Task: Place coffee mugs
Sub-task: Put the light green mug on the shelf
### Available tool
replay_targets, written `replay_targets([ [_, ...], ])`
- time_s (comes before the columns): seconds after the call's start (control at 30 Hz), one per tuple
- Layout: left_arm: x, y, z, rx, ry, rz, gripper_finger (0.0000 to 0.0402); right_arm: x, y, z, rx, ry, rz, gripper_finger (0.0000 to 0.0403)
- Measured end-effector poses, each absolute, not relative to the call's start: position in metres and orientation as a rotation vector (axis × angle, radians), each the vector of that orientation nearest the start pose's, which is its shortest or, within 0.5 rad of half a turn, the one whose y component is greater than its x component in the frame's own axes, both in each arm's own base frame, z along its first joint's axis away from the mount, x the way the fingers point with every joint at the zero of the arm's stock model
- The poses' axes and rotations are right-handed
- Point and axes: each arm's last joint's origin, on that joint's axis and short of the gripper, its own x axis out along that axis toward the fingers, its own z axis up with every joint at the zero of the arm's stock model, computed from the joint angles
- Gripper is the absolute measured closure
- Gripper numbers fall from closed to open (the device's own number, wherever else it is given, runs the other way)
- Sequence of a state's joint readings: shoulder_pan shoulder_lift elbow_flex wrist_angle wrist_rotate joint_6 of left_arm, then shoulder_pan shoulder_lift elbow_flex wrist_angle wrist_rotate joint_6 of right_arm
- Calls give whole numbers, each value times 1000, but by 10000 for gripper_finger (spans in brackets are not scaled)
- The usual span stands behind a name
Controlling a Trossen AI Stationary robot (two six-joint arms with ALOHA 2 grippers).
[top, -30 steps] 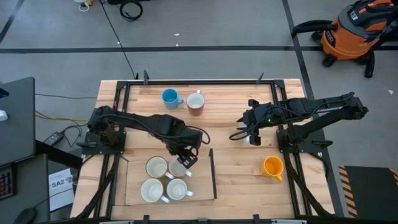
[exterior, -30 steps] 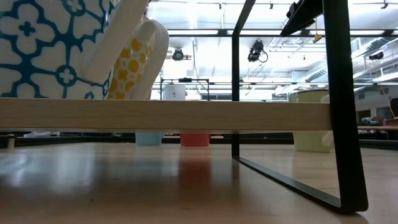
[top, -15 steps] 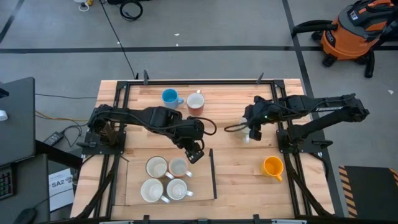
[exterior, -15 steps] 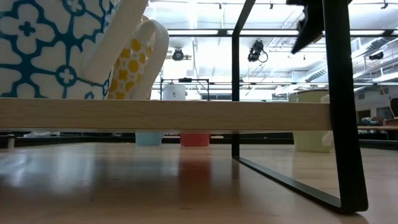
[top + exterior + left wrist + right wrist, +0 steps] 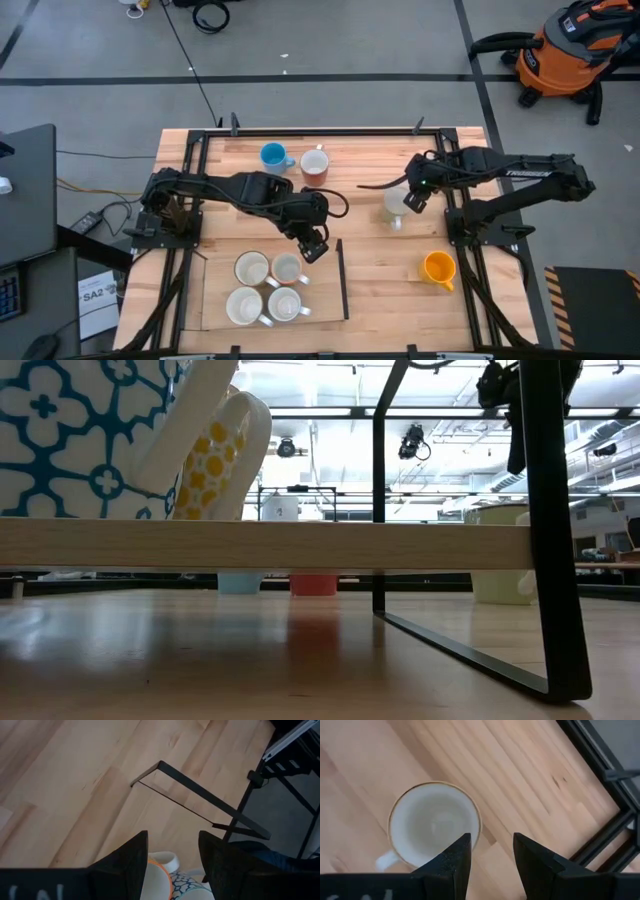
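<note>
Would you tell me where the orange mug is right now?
In the high view, the orange mug stands alone on the table's right side, near the front edge, beside the right arm's base frame.

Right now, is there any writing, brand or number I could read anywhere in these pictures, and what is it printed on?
"SA2": on the white paper sheet lying on the floor beside the table's left front corner; the smaller print under it is too small to read.
Orange shop vacuum: any brand marking is too small to read.
Patterned mugs: only blue and yellow decoration, no words.
</note>
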State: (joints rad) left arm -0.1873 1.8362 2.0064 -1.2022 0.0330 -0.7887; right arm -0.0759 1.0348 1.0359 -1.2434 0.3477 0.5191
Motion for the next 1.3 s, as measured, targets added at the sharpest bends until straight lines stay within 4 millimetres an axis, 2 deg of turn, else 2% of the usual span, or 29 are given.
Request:
replay_targets([
  [0.17, 363, -71, 376, -633, 1048, 213, 221, 159, -26, 298, 329, 1089, -725, 250],
  [0.37, 363, -72, 376, -631, 1050, 210, 221, 159, -29, 266, 358, 1148, -744, 250],
  [0.5, 363, -73, 376, -631, 1051, 209, 221, 162, -29, 248, 365, 1129, -735, 250],
  [0.9, 362, -73, 376, -630, 1055, 207, 221, 160, -28, 219, 381, 1148, -716, 250],
  [1.0, 354, -75, 382, -598, 1044, 207, 221, 161, -27, 217, 395, 1150, -699, 252],
  [1.1, 338, -76, 394, -543, 1040, 207, 221, 160, -27, 215, 407, 1152, -694, 267],
  [1.3, 294, -89, 411, -380, 1085, 257, 221, 160, -27, 213, 444, 1156, -699, 339],
])
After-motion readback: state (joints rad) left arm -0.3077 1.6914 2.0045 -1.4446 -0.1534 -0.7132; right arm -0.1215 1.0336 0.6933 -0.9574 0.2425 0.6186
